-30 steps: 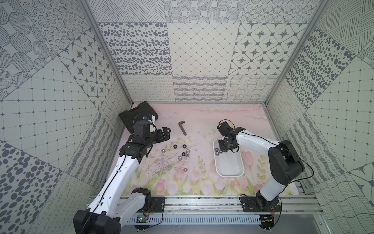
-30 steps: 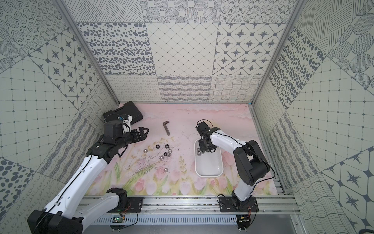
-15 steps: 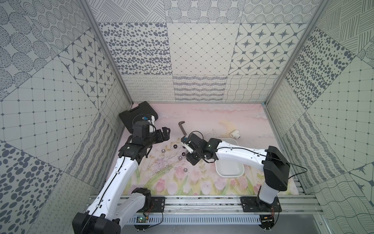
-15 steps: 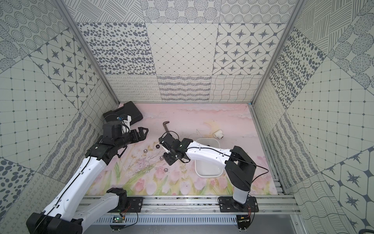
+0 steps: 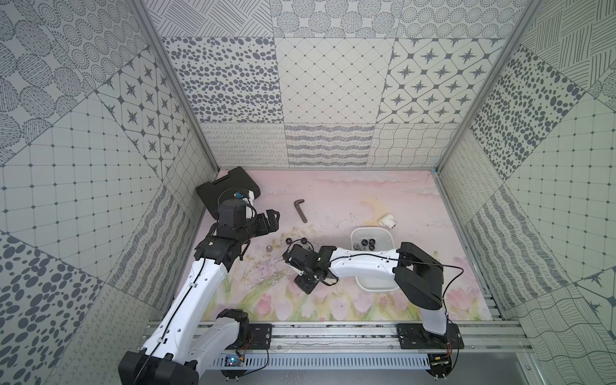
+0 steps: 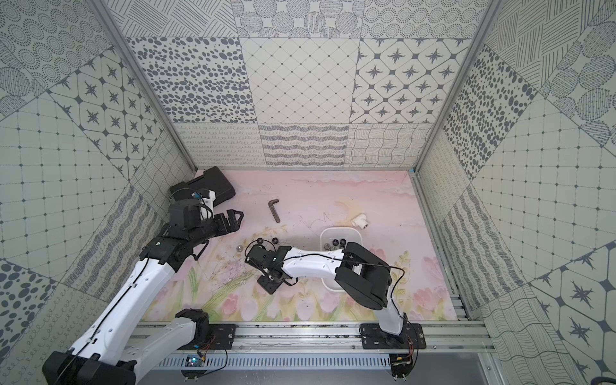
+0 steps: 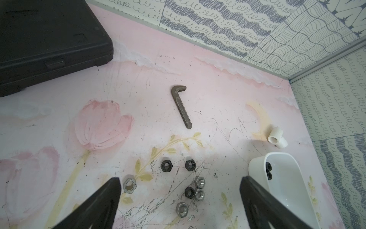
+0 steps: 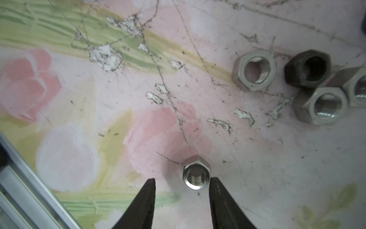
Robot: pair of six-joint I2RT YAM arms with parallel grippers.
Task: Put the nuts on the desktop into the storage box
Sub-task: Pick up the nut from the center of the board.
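Several black and silver nuts (image 7: 189,192) lie scattered on the pink tulip desktop (image 5: 333,200). The white storage box (image 5: 373,229) stands to their right with a few nuts (image 5: 365,241) inside it. My right gripper (image 8: 182,179) points down at the desktop, open. A lone silver nut (image 8: 196,172) stands just beyond its tips, close to one fingertip (image 8: 213,179) and not gripped. In both top views this gripper (image 5: 305,281) hides that nut. My left gripper (image 5: 271,218) hovers open and empty above the desktop, left of the nuts, its fingers (image 7: 111,194) spread wide.
A black tool case (image 5: 226,186) lies in the back left corner. A dark L-shaped toothed bar (image 5: 301,210) lies behind the nuts. A white pipe elbow (image 5: 387,220) sits just behind the storage box. An aluminium rail (image 5: 333,333) runs along the front edge.
My right gripper has swung from over the storage box leftward across the desktop, down to the lone silver nut near the front, and its jaws have widened. The left arm has hardly moved.
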